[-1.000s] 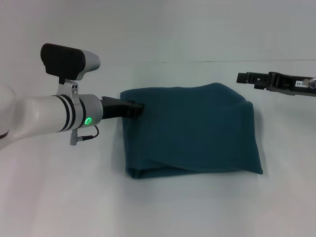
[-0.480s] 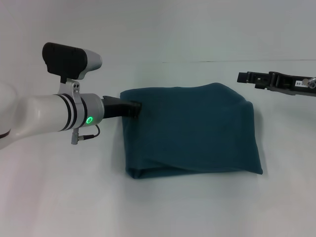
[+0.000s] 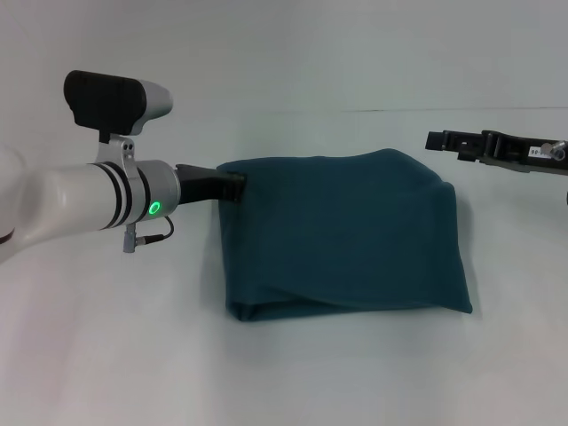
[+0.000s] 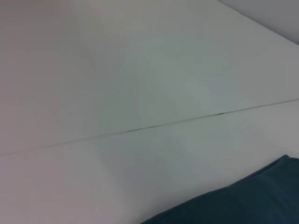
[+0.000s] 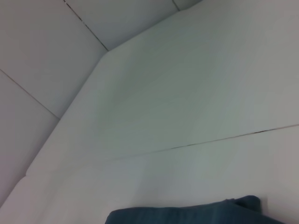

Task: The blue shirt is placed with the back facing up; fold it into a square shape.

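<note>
Two arms are in your head view, and only the left one is at the cloth. Your left gripper (image 3: 238,187) sits at the far left corner of the blue shirt (image 3: 346,235), its black tip touching or just meeting the cloth's edge; you cannot tell from any view whether its fingers are parted or whether they have hold of the fabric. From that tip, the shirt spreads away to the right and toward you as a folded, roughly square bundle lying flat on the white table (image 3: 293,373), with a layered fold edge showing along its near side. Your right gripper (image 3: 437,140) hangs well apart from the left one, beyond the shirt's far right corner and clear of the cloth; its opening cannot be read either. Your left wrist view shows only a corner of the teal fabric against the tabletop, and your right wrist view shows a strip of the same fabric low in frame.
</note>
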